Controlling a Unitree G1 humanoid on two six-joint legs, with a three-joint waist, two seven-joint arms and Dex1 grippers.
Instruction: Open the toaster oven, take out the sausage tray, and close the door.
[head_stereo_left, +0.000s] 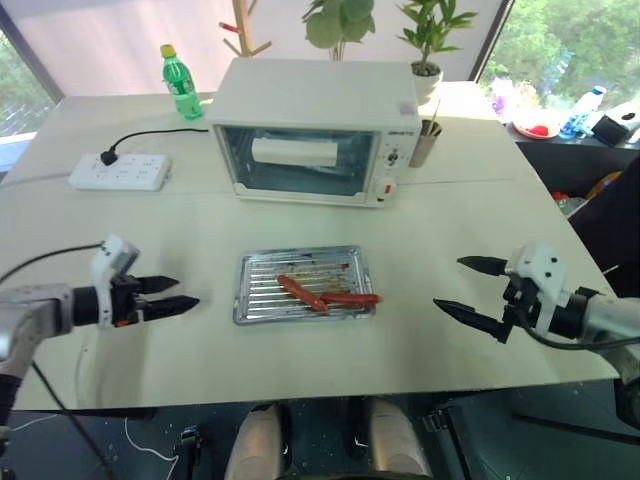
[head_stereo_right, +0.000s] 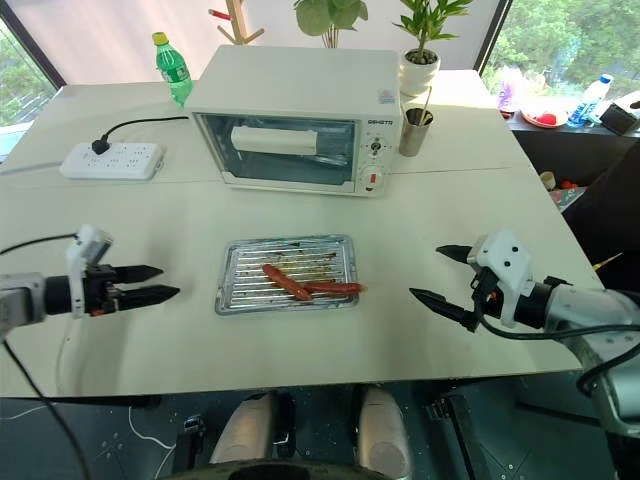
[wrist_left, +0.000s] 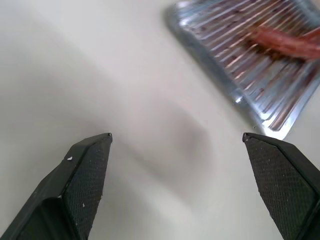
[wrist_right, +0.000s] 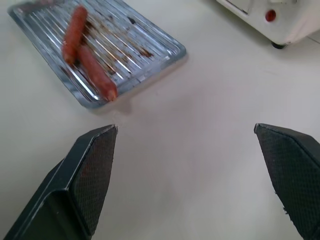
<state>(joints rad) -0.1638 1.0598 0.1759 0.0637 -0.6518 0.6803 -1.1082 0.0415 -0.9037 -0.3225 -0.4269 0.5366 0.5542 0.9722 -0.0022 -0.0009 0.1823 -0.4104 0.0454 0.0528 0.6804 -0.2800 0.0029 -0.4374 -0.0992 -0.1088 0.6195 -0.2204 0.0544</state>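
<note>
Both jaws spread, empty | sausage tray (head_stereo_left: 303, 287) lies on table between them | door (head_stereo_left: 297, 160) apparently shut

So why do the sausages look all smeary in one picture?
In the left wrist view the reddish-brown sausages on the shallow ribbed silver tray are blurred, probably from the arm moving; in the right wrist view they look crisp, and the tray's ridges catch bright glints.
</note>
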